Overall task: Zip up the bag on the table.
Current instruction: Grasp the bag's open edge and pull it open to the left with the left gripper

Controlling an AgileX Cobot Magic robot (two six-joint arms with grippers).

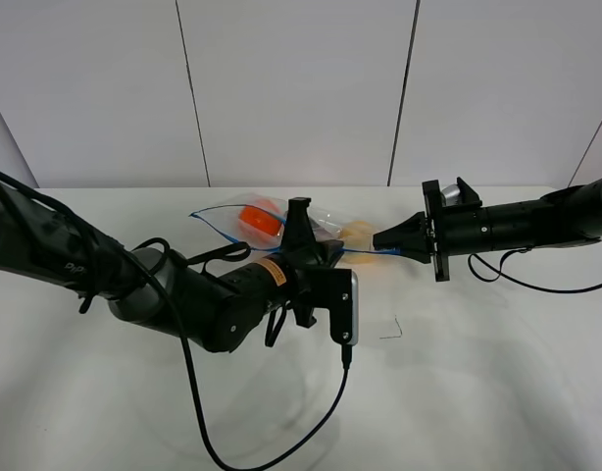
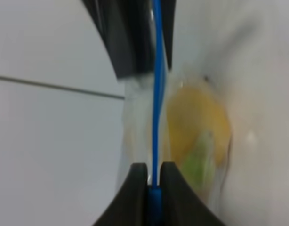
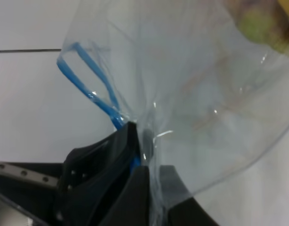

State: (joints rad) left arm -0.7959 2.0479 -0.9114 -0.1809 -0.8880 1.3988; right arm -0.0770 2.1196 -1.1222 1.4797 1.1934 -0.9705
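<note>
The clear bag (image 1: pixel 227 221) lies at the back middle of the white table (image 1: pixel 477 392), with orange produce (image 1: pixel 260 221) and a yellow piece (image 1: pixel 357 234) showing through it. My left gripper (image 1: pixel 311 240) is shut on the bag's blue zipper strip (image 2: pixel 156 94) near its middle; in the left wrist view the dark fingertips (image 2: pixel 135 188) clamp the strip from both sides. My right gripper (image 1: pixel 384 242) is shut on the bag's right end, where plastic and blue strip (image 3: pixel 88 89) bunch between its fingers (image 3: pixel 135 188). The strip runs taut between the two grippers.
A black cable (image 1: pixel 281 432) loops over the table in front of the left arm, and another (image 1: pixel 536 285) trails under the right arm. A small dark mark (image 1: pixel 394 329) lies on the tabletop. The white panelled wall (image 1: pixel 301 88) stands just behind the bag.
</note>
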